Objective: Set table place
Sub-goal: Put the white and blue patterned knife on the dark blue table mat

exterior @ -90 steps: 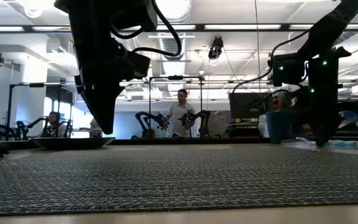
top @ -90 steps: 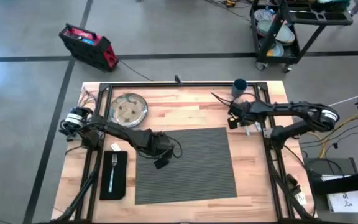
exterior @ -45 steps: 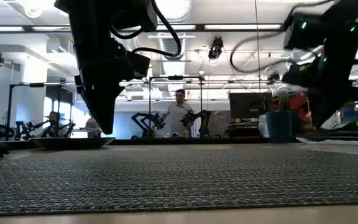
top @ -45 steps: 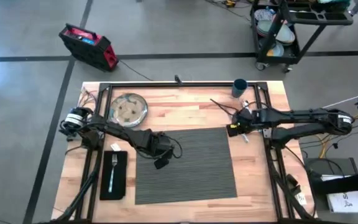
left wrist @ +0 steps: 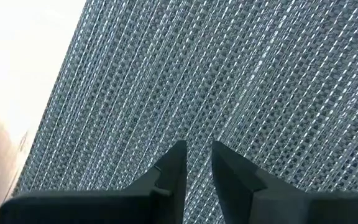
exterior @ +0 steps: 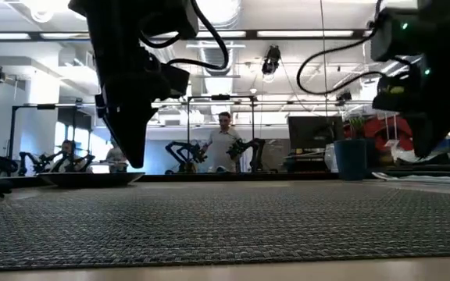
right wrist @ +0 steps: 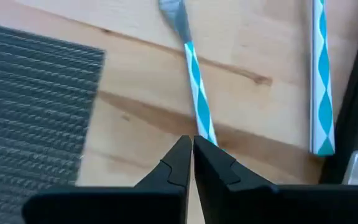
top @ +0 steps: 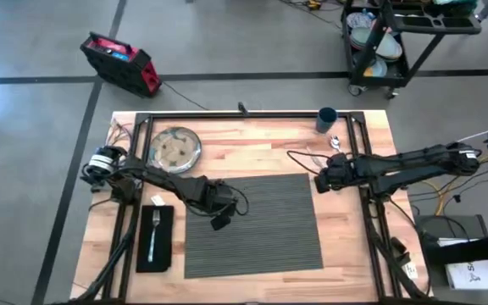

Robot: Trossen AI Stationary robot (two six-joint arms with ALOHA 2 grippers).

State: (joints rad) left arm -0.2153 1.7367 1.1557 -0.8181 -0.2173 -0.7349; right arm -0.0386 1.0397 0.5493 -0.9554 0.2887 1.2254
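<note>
The dark grey ribbed placemat (top: 261, 229) lies in the middle of the wooden table (top: 252, 148). My left gripper (top: 219, 219) hovers over the mat's left part (left wrist: 241, 74), its fingers a narrow gap apart, with nothing between them. My right gripper (top: 318, 180) stands shut just off the mat's far right corner. Its fingertips (right wrist: 192, 144) are at the handle end of a utensil with a teal-and-white handle (right wrist: 194, 87), which lies flat on the wood. A second such handle (right wrist: 319, 74) lies beside it. My right gripper's shut fingertips stand at the free end of the teal-and-white handle (right wrist: 205, 130), which lies along the line of the fingers on the table. Whether they touch it, I cannot tell.
A round silvery plate (top: 174, 148) sits at the far left and a dark blue cup (top: 327, 119) at the far right. A black napkin (top: 164, 246) with a fork (top: 152, 233) lies left of the mat. Black rails (top: 364, 169) edge the table. People stand in the room beyond.
My right gripper has swung from the far right of the table, below the cup, toward the near edge, ending by the mat's far right corner, its arm stretching out lower and flatter. My left gripper has kept still over the mat.
</note>
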